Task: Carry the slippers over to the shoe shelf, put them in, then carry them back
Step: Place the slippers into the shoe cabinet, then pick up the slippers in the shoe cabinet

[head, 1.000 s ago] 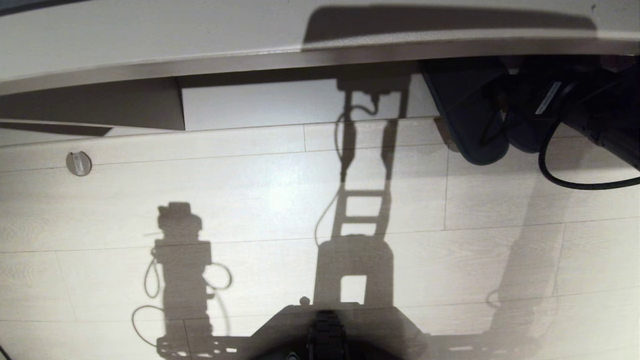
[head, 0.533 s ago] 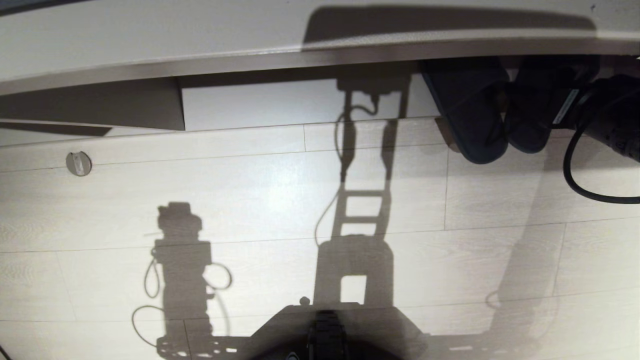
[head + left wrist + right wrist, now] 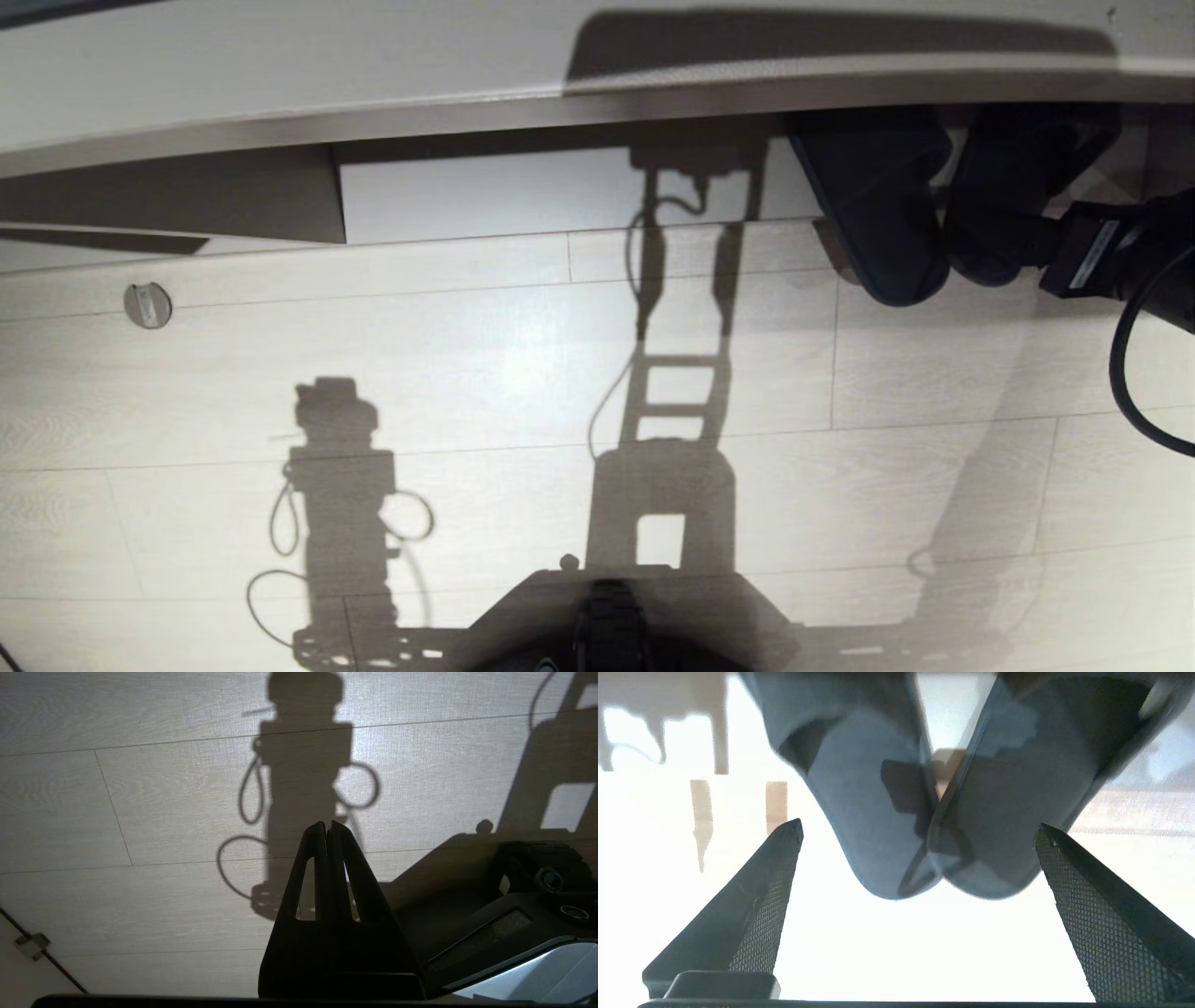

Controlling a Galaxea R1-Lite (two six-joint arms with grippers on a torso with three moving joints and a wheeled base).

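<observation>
- Floor (image 3: 467,373): pale wood-grain planks, with robot shadows.
- Slippers (image 3: 887,215): side by side at the shelf (image 3: 560,112) edge, toes under it, heels out.
- Right gripper (image 3: 920,858): spread wide, empty, just short of the heels.
- Left gripper (image 3: 328,833): pressed closed, over bare floor.

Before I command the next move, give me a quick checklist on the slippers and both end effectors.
1. Right end effector open: ok.
2. Its fingers clear of the slippers: ok, apart.
3. Slippers together, heels side by side: ok.
4. Slippers fully inside the shelf: not ok, heels stick out onto the floor.
5. Left end effector shut, holding nothing: ok.
6. How deep the toes sit: cannot tell.
</observation>
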